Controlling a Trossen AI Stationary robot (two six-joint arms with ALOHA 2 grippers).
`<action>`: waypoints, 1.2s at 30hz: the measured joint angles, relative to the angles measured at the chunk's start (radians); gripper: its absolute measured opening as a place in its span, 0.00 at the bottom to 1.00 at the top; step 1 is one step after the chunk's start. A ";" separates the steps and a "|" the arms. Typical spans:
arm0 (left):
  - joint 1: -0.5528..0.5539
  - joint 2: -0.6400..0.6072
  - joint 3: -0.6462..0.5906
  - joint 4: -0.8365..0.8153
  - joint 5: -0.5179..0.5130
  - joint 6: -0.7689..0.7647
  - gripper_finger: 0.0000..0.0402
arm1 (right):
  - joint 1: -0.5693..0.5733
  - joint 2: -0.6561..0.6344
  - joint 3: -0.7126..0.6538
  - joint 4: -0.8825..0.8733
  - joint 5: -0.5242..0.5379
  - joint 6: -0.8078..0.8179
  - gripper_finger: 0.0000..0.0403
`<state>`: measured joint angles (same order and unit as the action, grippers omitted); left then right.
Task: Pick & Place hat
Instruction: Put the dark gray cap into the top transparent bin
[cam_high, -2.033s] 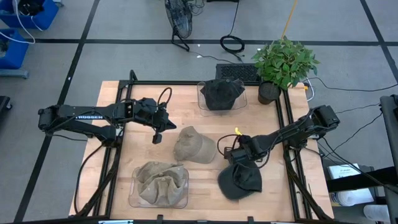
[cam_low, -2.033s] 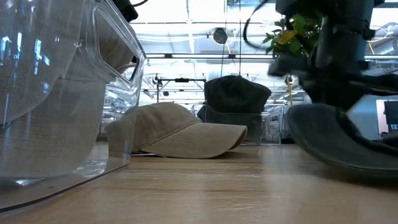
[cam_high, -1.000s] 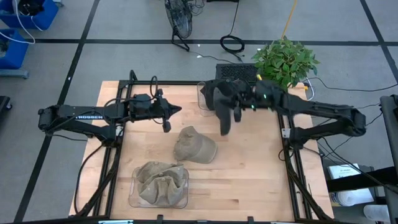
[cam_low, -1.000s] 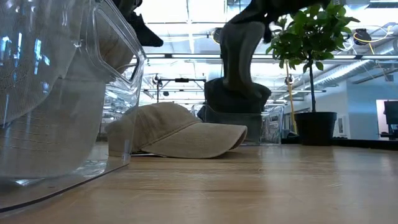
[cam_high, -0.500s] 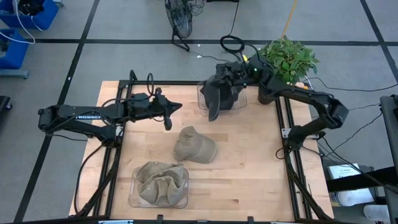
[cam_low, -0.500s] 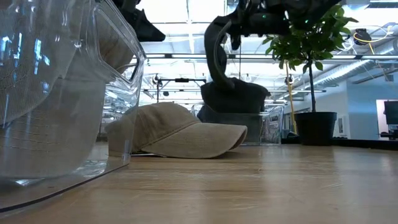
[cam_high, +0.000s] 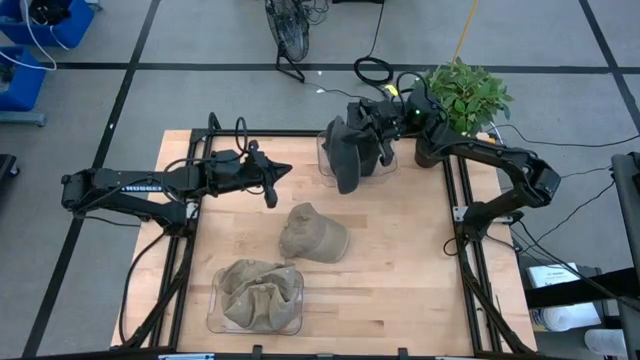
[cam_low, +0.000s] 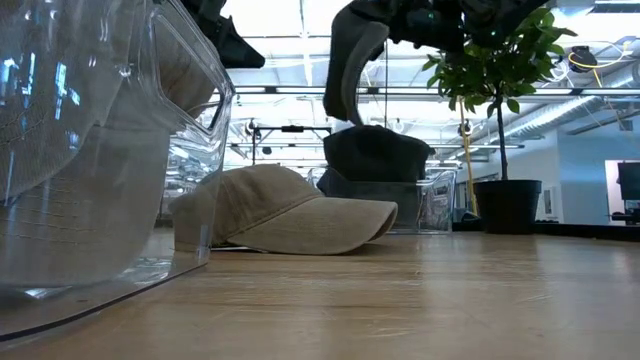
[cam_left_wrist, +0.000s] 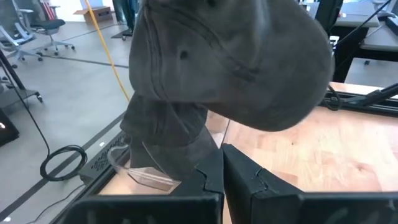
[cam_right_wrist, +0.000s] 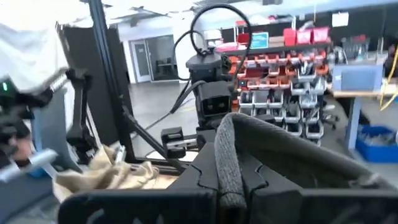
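Right claw (cam_high: 372, 128) clamped on dark hat (cam_high: 347, 155), dangling it over the far clear bin (cam_high: 326, 165) that already holds another dark hat (cam_low: 378, 150). Left claw (cam_high: 272, 180) fingers together, hovering mid-desk near tan cap (cam_high: 312, 233).

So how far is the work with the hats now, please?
Done: tan hats fill the near clear bin, and one dark hat sits in the far bin. In hand: the right gripper holds another dark hat above that bin. Left: the tan cap on the table; the left gripper is shut, empty.
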<state>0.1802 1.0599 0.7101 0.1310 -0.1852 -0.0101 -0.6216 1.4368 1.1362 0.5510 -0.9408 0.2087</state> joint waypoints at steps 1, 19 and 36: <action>0.000 0.000 0.000 0.000 0.000 0.000 0.02 | 0.000 0.001 0.000 0.000 0.004 -0.030 0.00; 0.000 0.000 0.000 0.001 0.000 -0.022 0.02 | -0.034 -0.029 -0.024 -0.509 0.542 -0.421 0.00; 0.001 0.000 0.000 0.001 -0.009 -0.019 0.02 | 0.076 -0.068 -0.212 -0.442 1.087 -0.714 0.00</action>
<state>0.1810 1.0599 0.7101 0.1318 -0.1940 -0.0290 -0.5453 1.3690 0.9243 0.1095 0.1457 -0.5056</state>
